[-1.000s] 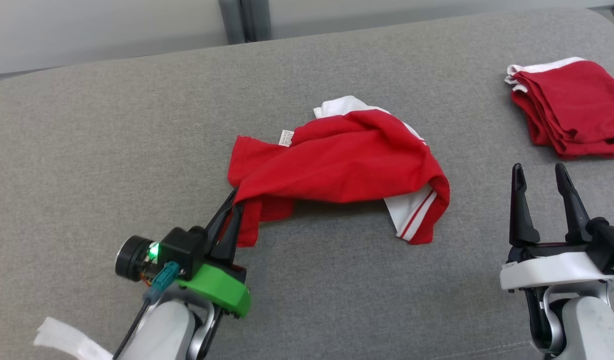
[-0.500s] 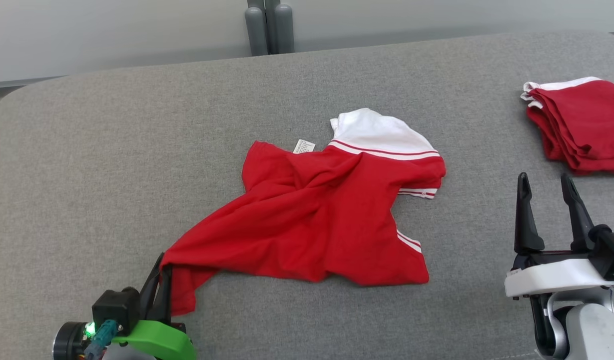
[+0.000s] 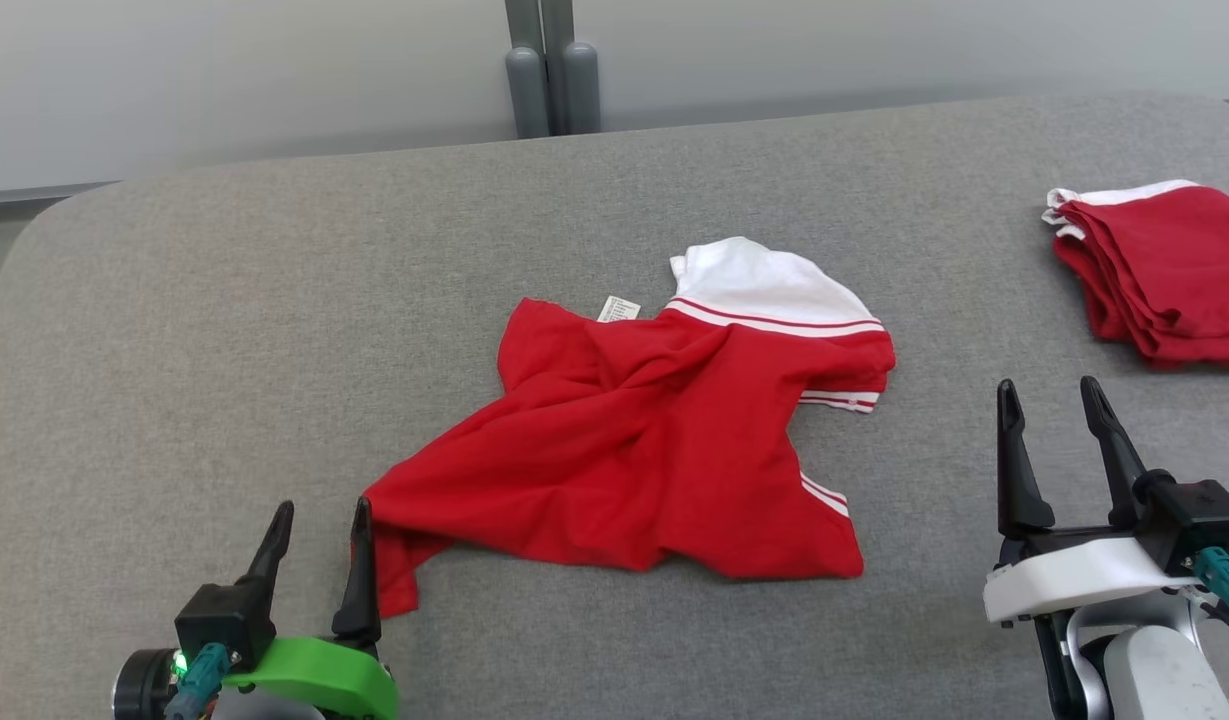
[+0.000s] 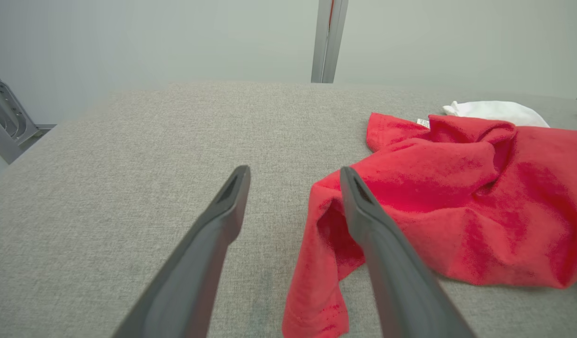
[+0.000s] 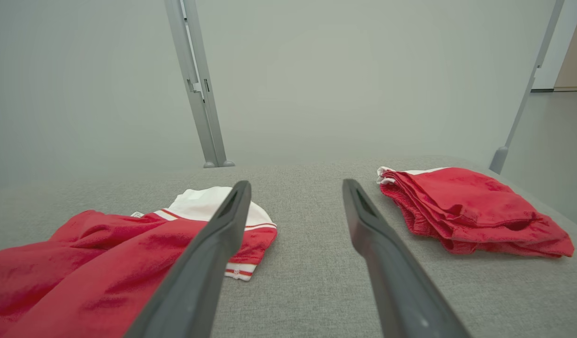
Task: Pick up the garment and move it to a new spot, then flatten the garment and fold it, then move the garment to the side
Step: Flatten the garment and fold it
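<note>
Released within the last second: left gripper (image 3: 322, 515), earlier pinched on the garment's near corner, now sits at 7 o'clock with fingers spread wide and nothing held, one finger just beside that corner. Garment (image 3: 654, 450), red with white striped trim, earlier bunched, lies spread and creased at the centre of the grey padded table (image 3: 224, 300). White care tag (image 3: 619, 308) at its 11 o'clock edge; print too small to read. Right gripper (image 3: 1046, 400) at 4 o'clock, wide open, empty, unchanged. Folded red stack (image 3: 1164, 270) at 2 o'clock.
</note>
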Controlling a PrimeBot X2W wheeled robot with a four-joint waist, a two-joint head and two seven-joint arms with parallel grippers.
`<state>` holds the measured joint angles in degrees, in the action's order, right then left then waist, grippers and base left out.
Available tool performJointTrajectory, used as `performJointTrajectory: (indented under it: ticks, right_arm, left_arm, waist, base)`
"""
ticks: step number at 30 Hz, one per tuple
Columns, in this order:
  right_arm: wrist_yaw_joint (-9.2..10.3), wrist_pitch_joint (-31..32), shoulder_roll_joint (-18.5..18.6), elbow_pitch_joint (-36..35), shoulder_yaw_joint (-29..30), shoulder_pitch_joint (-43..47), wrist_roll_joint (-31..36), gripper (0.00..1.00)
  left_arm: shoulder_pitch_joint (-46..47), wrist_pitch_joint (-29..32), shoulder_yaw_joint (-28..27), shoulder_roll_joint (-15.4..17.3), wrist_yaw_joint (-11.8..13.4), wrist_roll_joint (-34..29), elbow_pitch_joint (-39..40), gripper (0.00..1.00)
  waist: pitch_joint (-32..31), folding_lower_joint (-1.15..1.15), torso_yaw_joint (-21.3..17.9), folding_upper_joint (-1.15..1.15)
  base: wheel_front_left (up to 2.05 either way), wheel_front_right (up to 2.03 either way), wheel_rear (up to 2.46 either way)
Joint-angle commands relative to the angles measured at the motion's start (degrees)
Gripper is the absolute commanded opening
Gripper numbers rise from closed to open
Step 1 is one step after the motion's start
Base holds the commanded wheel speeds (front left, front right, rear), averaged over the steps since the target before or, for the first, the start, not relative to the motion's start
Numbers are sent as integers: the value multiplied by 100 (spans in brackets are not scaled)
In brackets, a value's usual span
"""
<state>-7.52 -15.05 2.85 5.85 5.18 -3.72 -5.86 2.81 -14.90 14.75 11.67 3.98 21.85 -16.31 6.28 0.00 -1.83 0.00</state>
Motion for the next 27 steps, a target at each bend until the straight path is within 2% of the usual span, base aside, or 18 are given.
performJointTrajectory:
  ticks: [1,8,15,19,26,27]
  right_arm:
    - [6,-18,6,43,-16,56,55,100]
    - [6,-18,5,450,-198,-190,391,100]
    - [7,-18,270,1726,-435,-930,905,100]
    - [7,-18,542,2518,-633,-1423,1176,100]
    - [7,-18,806,3463,-926,-2110,1274,100]
    - [7,-18,824,3578,-1002,-2200,1251,76]
  left_arm:
    - [4,-30,-61,-1,11,-60,150,100]
    - [-149,-29,-158,-206,-67,-244,844,100]
    - [-142,-30,64,-529,-209,-347,994,100]
    - [-82,-31,232,-676,-300,-404,945,100]
    - [66,-31,408,-804,-380,-492,866,100]
    - [67,-31,428,-817,-386,-502,849,100]
  waist:
    - [-42,0,95,0]
    - [-34,0,379,0]
    - [135,0,715,0]
    - [286,0,932,0]
    - [491,0,1170,0]
    - [502,0,1188,0]
  base:
    - [0,0,0]
    - [0,0,0]
    - [0,0,0]
    - [0,0,0]
    - [0,0,0]
    - [0,0,0]
